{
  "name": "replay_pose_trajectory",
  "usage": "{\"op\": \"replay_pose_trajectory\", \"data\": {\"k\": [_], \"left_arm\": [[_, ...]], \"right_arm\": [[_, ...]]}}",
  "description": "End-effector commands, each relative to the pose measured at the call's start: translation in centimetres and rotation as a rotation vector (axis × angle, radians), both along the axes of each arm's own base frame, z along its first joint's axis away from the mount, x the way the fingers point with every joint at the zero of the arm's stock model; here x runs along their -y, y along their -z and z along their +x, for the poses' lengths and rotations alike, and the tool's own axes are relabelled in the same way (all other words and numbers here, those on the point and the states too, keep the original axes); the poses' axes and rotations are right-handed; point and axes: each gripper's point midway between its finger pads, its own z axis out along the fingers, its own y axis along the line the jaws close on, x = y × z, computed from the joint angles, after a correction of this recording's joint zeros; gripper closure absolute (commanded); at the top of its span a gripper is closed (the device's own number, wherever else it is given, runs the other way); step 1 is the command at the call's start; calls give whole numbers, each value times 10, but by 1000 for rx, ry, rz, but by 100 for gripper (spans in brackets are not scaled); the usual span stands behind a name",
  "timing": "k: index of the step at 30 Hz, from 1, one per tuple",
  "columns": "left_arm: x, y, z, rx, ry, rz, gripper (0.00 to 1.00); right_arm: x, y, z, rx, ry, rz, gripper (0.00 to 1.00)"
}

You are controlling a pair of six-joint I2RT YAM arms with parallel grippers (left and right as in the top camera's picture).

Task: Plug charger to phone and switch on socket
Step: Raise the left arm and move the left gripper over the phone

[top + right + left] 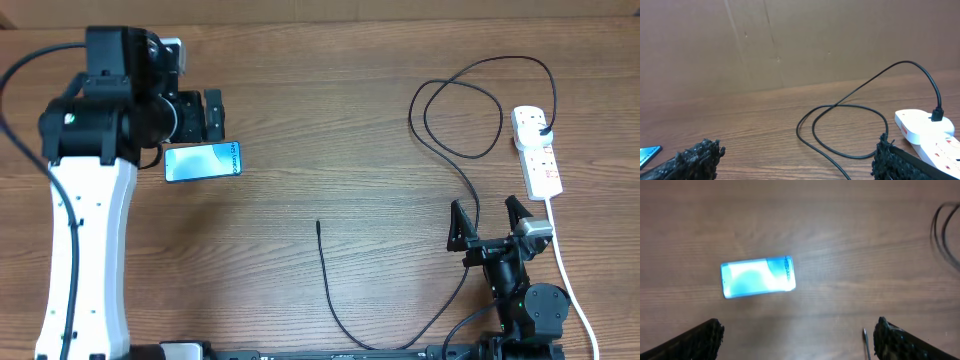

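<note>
The phone (203, 161) lies flat on the wooden table at the left, its cyan screen lit; it also shows in the left wrist view (758, 276). My left gripper (200, 117) hovers just behind it, open and empty (797, 337). The charger (330, 290) is a thin black cable. Its free tip (318, 224) lies mid-table and shows by my left gripper's right finger (866, 340). Its loops (850, 125) lead to a black plug (543, 130) seated in the white socket strip (540, 165). My right gripper (490, 225) is open and empty, in front of the strip (795, 160).
The strip's thick white cord (565, 270) runs toward the front edge past my right arm. A cardboard wall (790, 40) stands behind the table. A corner of the phone (647, 155) shows at the far left of the right wrist view.
</note>
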Motion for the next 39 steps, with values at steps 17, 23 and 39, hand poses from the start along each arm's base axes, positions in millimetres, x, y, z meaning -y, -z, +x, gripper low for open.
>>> {"op": "replay_pose_trajectory", "data": {"k": [17,23,39], "left_arm": [[-8,26,16,-127,-377,-168,0],[-21,28,21,-126,-710,-270,0],[-2,61,34,-177,-168,-63,0]], "right_arm": [[1,2,0,1,5,0,0],[1,2,0,1,5,0,0],[1,2,0,1,5,0,0]]}}
